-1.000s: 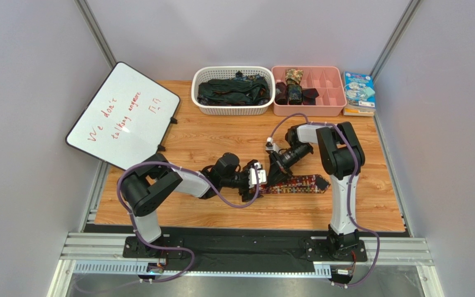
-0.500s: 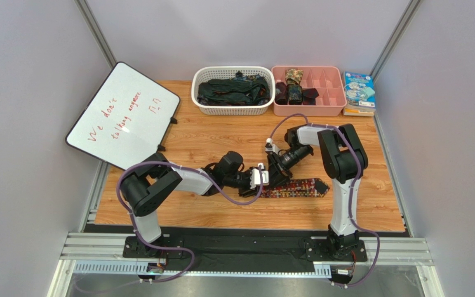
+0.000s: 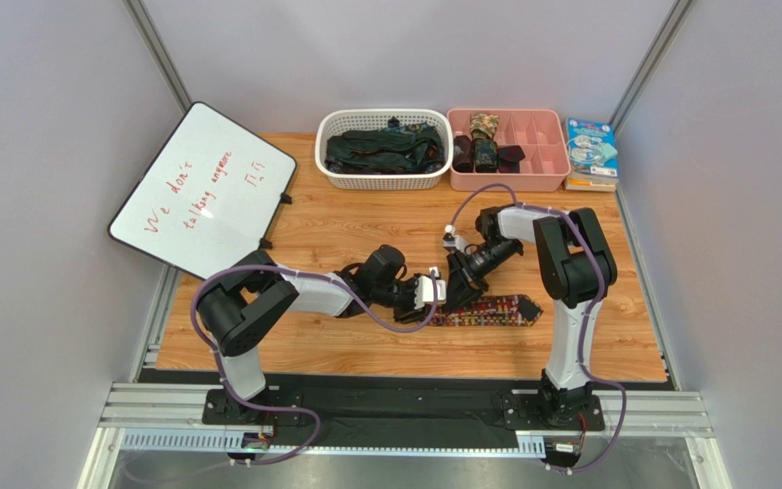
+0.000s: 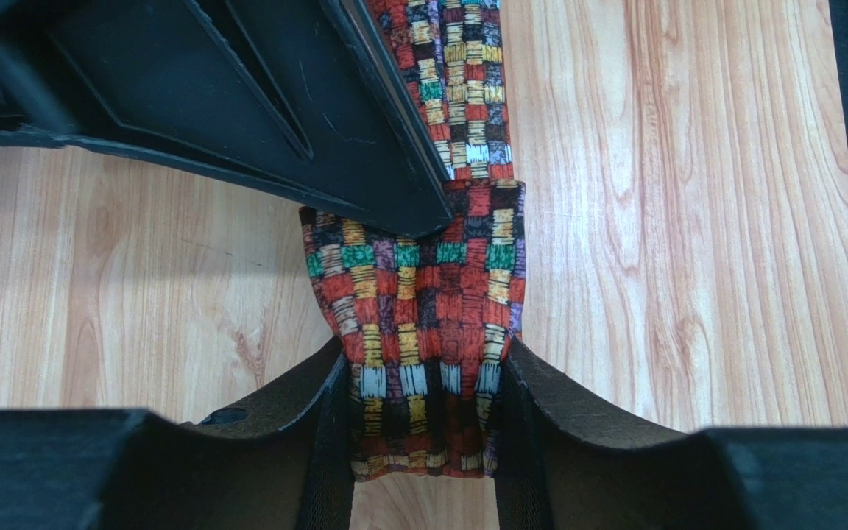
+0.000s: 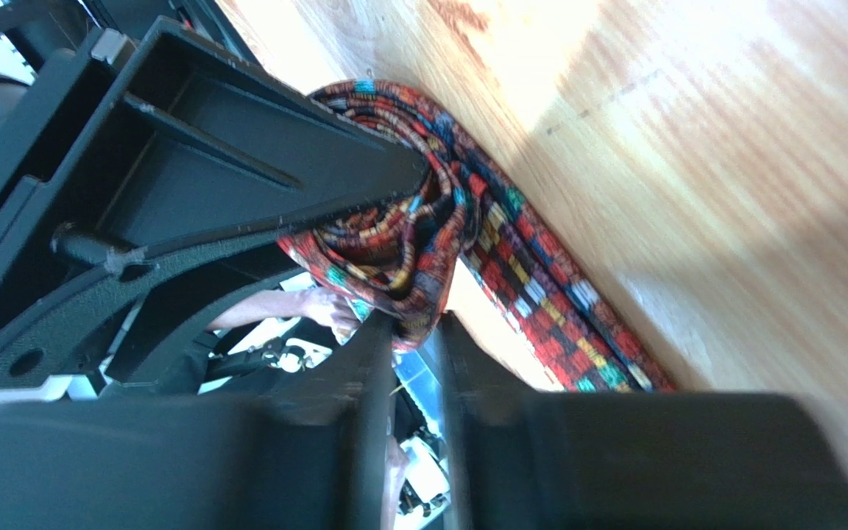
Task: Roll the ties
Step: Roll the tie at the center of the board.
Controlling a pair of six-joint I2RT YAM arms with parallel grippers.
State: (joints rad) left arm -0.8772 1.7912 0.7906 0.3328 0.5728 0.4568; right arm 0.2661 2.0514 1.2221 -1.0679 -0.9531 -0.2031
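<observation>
**Whiteboard** [image 3: 201,191]: propped at the desk's [image 3: 314,341] far left, red handwriting on it. Not part of the job.

**White basket** [image 3: 383,181]: back edge, left of centre. Holds a loose heap of dark ties [image 3: 383,150], not yet rolled.

**Left tool** [image 3: 428,292]: low over the middle of the desk, meeting the right tool. In its wrist view the left tool [image 4: 423,442] is clenched across the width of the patterned tie [image 4: 428,331], with one finger [image 4: 318,420] against each edge at the thickened, doubled-over end.

**Right tool** [image 3: 458,288]: just beside the left one, tips angled down onto the same end. In its own view the right tool [image 5: 412,329] is closed to a narrow slit, nipping the outer layer of the started coil [image 5: 395,248].

**Patterned tie** [image 3: 497,309]: red, orange, yellow and green checks. The coiled end is held between the two tools, and the rest lies flat on the desk, running rightward to a pointed tip.
- Handling, as judged: light, limp woven cloth that creases readily. The layers would likely spring loose if both grips let go at once, and the weave may slide on smooth wood.
- Best hold is across the coil's edges, as the left tool has it. The flat tail should stay free to feed in.

**Pink tray** [image 3: 512,185]: back edge, right of the basket. Its left compartments hold rolled ties [image 3: 484,138], one of them camouflage.

**Booklets** [image 3: 592,151]: far right corner, stacked.
</observation>
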